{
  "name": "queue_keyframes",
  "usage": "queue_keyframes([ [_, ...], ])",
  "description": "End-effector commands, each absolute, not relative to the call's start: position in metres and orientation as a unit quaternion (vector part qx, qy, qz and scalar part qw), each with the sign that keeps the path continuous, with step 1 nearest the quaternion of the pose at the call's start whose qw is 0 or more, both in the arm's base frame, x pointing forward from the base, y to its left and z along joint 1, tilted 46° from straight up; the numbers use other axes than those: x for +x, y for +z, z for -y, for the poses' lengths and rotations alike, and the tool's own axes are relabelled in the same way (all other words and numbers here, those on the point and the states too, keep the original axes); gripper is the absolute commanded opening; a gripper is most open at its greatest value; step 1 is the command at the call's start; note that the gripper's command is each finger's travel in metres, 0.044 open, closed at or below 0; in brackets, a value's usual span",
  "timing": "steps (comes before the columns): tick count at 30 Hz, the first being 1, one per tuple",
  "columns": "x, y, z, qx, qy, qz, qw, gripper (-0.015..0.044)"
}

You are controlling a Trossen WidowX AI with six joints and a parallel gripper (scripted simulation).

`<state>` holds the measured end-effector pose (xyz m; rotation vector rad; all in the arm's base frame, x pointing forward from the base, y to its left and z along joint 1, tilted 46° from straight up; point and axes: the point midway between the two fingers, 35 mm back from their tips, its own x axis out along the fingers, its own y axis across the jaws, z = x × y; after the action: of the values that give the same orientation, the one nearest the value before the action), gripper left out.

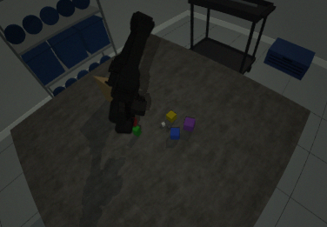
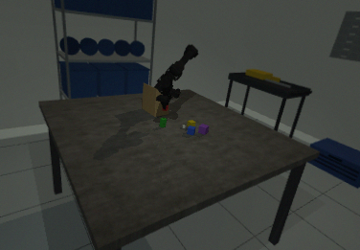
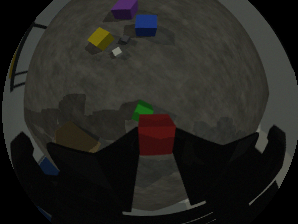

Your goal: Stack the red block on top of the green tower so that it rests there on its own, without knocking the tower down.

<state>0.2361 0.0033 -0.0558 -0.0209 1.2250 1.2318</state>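
The red block (image 1: 135, 121) (image 2: 167, 108) (image 3: 156, 129) is held up off the table between the fingertips. My gripper (image 2: 165, 106) (image 3: 154, 131) is shut on it. In the top view the arm covers most of the gripper and part of the red block. The green tower (image 1: 136, 131) (image 2: 163, 123) (image 3: 143, 110) stands upright on the table. In the wrist view it shows just beyond the red block and slightly left, partly hidden by it. The red block is above table height and apart from the tower in the exterior view, not over its top.
A yellow block (image 1: 171, 116) (image 2: 191, 123) (image 3: 101, 38), a blue block (image 1: 175, 133) (image 2: 191, 130) (image 3: 146, 25), a purple block (image 1: 189, 123) (image 2: 203, 129) (image 3: 125, 9) and a tiny white cube (image 1: 163, 123) (image 3: 117, 51) lie beside the tower. A tan panel (image 1: 103, 87) (image 2: 151, 101) (image 3: 75, 138) stands behind it.
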Motion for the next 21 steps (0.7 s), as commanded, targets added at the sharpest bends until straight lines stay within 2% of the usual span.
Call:
queue_keyframes([
  [1,0.223,-0.056,-0.004,-0.011,0.543,-0.539,0.644,0.0000],
  [21,0.209,-0.097,-0.047,-0.010,0.544,-0.538,0.644,0.0000],
])
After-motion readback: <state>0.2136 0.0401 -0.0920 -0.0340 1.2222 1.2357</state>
